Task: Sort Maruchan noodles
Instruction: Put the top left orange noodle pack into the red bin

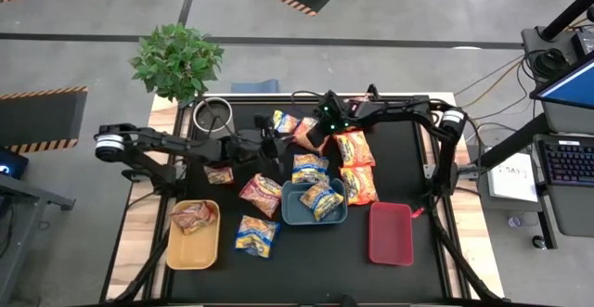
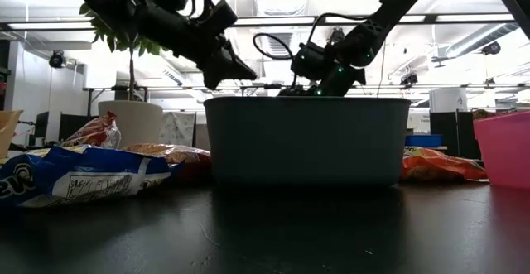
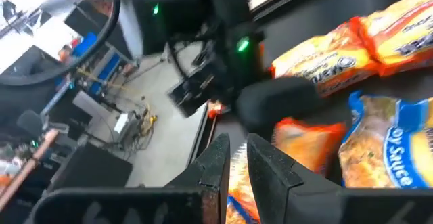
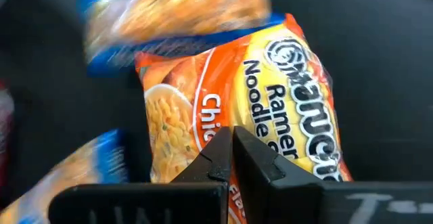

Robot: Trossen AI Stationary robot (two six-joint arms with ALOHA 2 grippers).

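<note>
The right gripper [image 4: 232,158] — fingers pressed together, holding nothing — hovers directly over an orange noodle packet [image 4: 230,95] (a blue one lies just beyond).

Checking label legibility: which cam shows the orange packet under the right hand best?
Right wrist view: the orange packet fills the frame, brand print readable, the shut right hand just over it. High view shows it small beside the arm. Low view hides it behind the blue tray. Left wrist view: unclear.
</note>
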